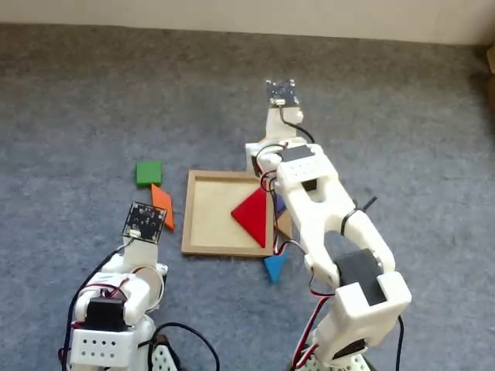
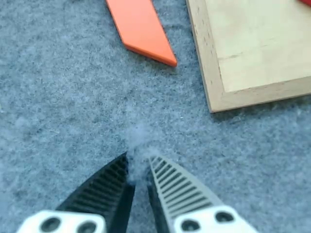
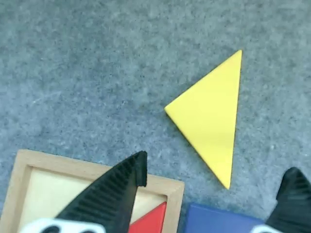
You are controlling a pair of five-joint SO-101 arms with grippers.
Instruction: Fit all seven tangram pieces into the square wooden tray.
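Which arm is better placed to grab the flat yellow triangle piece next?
Right: the right hand hangs open over the flat yellow triangle piece. The left hand sits shut by the orange parallelogram piece.

Colours: red triangle [image 1: 251, 215], orange parallelogram [image 2: 141, 26], yellow triangle [image 3: 211, 119].

Square wooden tray [image 1: 188, 212] sits mid-worktop [image 1: 93, 100], 1 red triangle [image 1: 252, 214] inside by its right wall. Green square [image 1: 148, 172] and orange parallelogram [image 1: 162, 205] lie left of it. Blue triangle [image 1: 273, 267] lies off its near-right corner. Right arm [image 1: 325, 209] overhangs the right rim.
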